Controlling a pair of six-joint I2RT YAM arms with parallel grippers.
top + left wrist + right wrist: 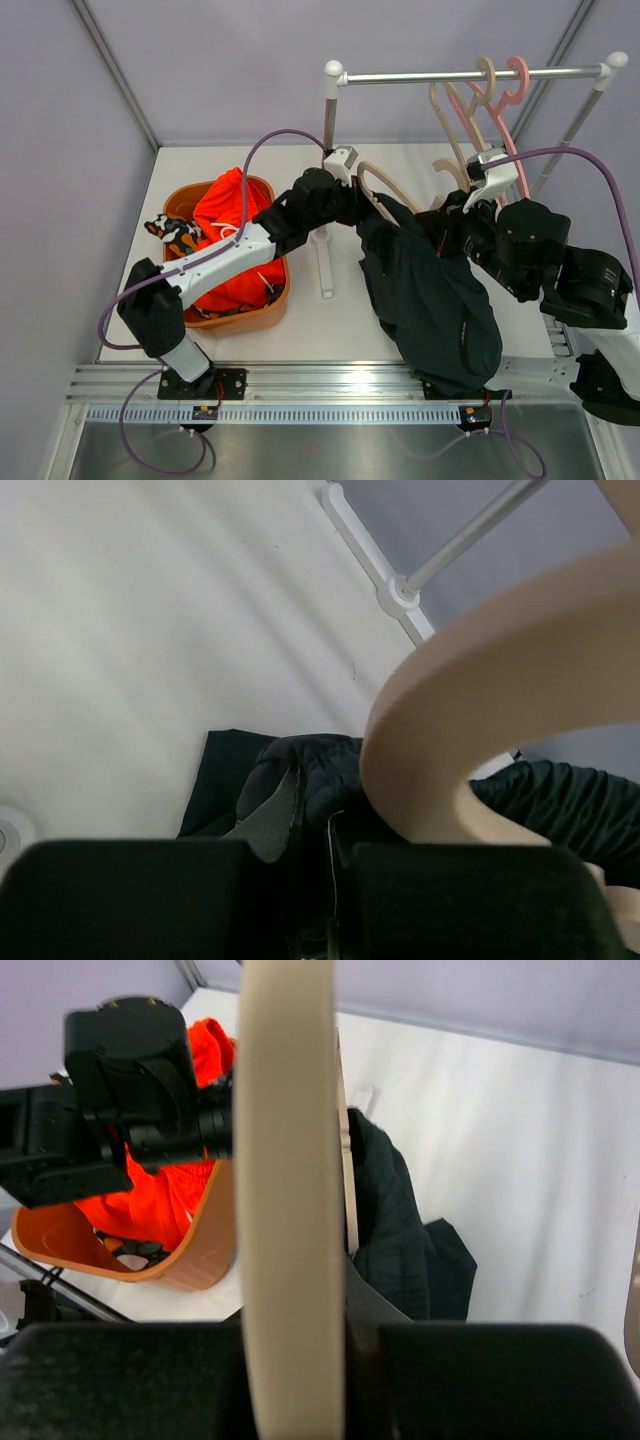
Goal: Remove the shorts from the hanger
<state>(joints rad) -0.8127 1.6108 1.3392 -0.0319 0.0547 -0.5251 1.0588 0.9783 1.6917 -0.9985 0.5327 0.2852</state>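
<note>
The left hand (348, 207) reaches to the middle of the white tabletop (330, 335). In the left wrist view, the left hand's (318, 880) two black fingers (140, 895) stand almost together. They appear to be clamped on a thin fold of the soft dark navy fabric shorts (320, 765), which bunches just above the narrow slot between them. The smooth curved beige hanger (500, 690) arcs close over the right-hand finger; whether it touches that finger cannot be told.

The right hand (445, 225) comes in from the opposite side. Seen from its own wrist, the right hand (310, 1355) is closed on the hanger (290, 1160), whose flat bar runs straight up between its fingers (120, 1380). The shorts (395, 1220) drape off the bar on one side.

From above, the shorts (430, 290) hang between the two hands as a long dark mass, their top still on the hanger (382, 186) and their lower end reaching the tabletop's near edge.

To the left stands a rounded orange plastic basket (240, 318). It holds bright orange fabric shorts (230, 215), and black-orange-white camouflage shorts (175, 235) lie over its left rim. At the back, a metal rail (420, 76) carries more hangers, including a beige one (447, 110) and a pink one (518, 90).
</note>
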